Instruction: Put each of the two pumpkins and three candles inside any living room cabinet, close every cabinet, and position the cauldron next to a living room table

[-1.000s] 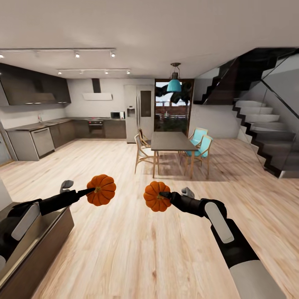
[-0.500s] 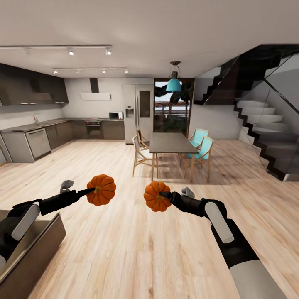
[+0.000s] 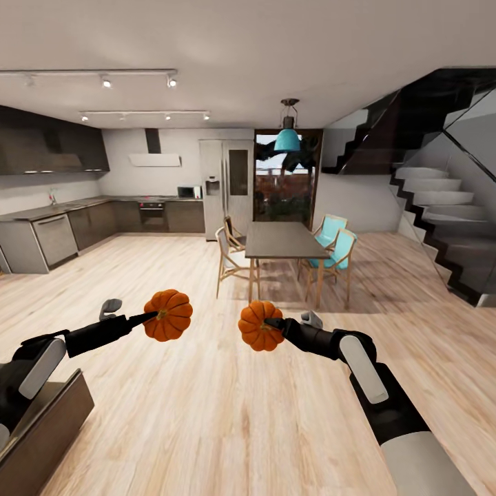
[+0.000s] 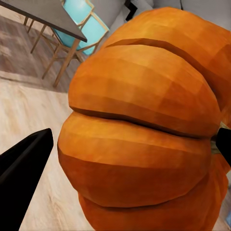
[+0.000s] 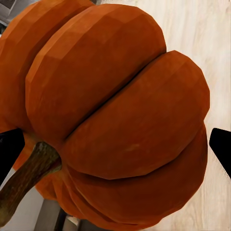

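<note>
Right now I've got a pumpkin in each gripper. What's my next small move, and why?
Probably turn the base back to the left. Both grippers are full: left gripper on one pumpkin, right gripper on the other pumpkin. The dark cabinet sits at the lower left edge, while you face the dining table.

Legible text, labels, brands, numbers, signs: none were found. The surfaces in the head view and both wrist views carried no readable marking; distant kitchen appliances were too small for any lettering to be made out.
</note>
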Motion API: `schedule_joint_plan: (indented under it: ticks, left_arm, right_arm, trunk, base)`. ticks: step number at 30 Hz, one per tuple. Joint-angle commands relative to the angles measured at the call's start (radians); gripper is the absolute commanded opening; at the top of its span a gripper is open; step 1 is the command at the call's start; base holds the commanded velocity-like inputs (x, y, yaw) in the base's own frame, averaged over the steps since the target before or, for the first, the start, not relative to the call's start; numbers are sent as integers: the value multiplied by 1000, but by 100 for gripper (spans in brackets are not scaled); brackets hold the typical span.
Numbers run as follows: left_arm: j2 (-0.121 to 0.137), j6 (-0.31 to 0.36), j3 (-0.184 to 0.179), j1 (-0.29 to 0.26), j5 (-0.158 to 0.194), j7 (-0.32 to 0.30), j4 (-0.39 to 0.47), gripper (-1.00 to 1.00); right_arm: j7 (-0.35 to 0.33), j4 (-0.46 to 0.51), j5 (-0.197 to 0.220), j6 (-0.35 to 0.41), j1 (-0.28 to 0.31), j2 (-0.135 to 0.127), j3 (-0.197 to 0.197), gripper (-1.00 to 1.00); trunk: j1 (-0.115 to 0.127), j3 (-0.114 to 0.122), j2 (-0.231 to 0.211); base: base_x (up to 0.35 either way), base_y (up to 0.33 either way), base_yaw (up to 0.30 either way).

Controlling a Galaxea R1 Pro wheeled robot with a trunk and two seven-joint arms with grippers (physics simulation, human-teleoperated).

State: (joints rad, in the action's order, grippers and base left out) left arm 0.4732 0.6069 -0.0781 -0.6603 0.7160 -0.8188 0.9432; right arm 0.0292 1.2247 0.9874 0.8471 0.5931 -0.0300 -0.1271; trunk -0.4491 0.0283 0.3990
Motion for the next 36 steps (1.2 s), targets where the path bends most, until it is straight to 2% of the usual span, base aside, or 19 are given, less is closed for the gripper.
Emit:
schedule_joint_plan:
  ticks: [1, 12, 26, 36]
  left_arm:
    - [1, 9, -2, -1, 16, 0, 0, -100]
    - [1, 9, -2, -1, 16, 0, 0, -100]
    - [1, 8, -2, -1, 17, -4, 1, -100]
    - [0, 7, 0, -1, 17, -6, 1, -100]
  right_arm:
    - [3, 1, 13, 1, 1, -1, -1, -100]
    - [3, 1, 13, 1, 1, -1, -2, -100]
    - [3, 1, 13, 1, 1, -1, -2, -100]
    - [3, 1, 13, 1, 1, -1, -2, -100]
  trunk:
    - [-1, 0, 1]
    - [-1, 0, 1]
    - [-1, 6, 1]
    - [-1, 10, 1]
  base:
    - [323, -95, 0]
    - [318, -101, 28]
    - [258, -165, 261]
    - [57, -54, 278]
